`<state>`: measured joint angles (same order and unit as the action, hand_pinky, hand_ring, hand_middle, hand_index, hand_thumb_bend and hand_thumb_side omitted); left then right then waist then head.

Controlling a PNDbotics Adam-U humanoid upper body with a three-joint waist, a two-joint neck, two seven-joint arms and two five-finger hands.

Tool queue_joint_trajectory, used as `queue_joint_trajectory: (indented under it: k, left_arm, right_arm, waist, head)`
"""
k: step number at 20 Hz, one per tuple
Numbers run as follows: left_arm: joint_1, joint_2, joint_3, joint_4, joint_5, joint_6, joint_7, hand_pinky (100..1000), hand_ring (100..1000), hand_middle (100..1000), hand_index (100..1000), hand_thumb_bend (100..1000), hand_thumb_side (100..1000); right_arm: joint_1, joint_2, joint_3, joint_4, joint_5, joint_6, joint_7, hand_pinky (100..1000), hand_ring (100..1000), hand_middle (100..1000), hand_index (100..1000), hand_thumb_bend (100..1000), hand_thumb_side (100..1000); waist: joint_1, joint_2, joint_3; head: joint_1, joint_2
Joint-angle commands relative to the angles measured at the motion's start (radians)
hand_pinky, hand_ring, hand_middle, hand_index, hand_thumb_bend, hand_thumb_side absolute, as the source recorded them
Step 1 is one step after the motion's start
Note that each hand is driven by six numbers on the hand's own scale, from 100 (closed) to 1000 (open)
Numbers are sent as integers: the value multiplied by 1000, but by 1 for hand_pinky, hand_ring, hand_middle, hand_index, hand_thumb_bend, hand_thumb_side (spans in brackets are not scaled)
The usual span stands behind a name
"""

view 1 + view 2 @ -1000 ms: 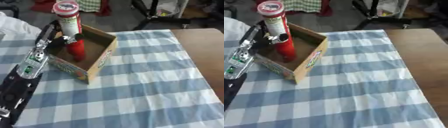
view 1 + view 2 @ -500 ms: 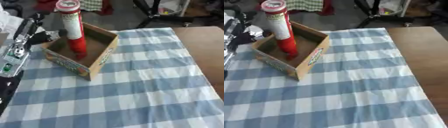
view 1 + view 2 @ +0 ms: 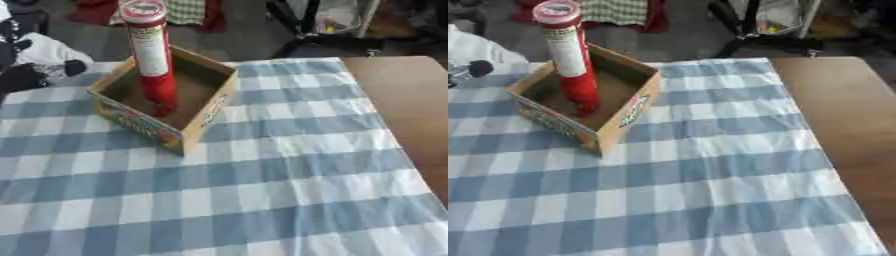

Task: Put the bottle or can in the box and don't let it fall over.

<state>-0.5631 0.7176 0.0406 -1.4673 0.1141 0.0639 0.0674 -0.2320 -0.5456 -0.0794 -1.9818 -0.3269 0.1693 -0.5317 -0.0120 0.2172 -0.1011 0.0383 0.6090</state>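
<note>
A: Can (image 3: 150, 55)? 
B: One, tall red tube, upright inside the box (image 3: 203, 110), nothing touching it 
A: Handling? 
B: Probably light, stiff, top-heavy, tips easily; take it mid-body 
A: Hands? 
B: Left hand (image 3: 24, 76) at the left edge, apart from the box, fingers can't tell. Right not visible 
A: Counts? 
B: One can, one box, on checked cloth (image 3: 289, 175) over the bench (image 3: 407, 105)

table: brown wood (image 3: 842, 115), bare on the right side | cloth: blue and white check (image 3: 262, 165), covers most of the table | floor: dark grey (image 3: 254, 35) | far edge: black chair base (image 3: 754, 35); red fabric (image 3: 206, 20)
</note>
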Motion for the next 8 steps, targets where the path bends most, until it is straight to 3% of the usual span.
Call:
queue_joint_trajectory:
  k: [1, 8]
  left_arm:
    - [56, 69, 45, -121, 51, 7, 56, 1000, 1000, 906, 857, 890, 220]
    - [263, 68, 128, -294, 103, 23, 156, 1000, 1000, 897, 856, 861, 200]
  right_arm:
    - [5, -40, -15, -18, 0, 2, -10, 880, 1000, 820, 810, 100, 710]
    - [21, -43, -21, -18, 3, -1, -13, 879, 1000, 819, 807, 100, 703]
  waist:
    - [1, -27, 5]
    - [-3, -49, 18]
  head:
    - [-18, 15]
    - [-37, 29]
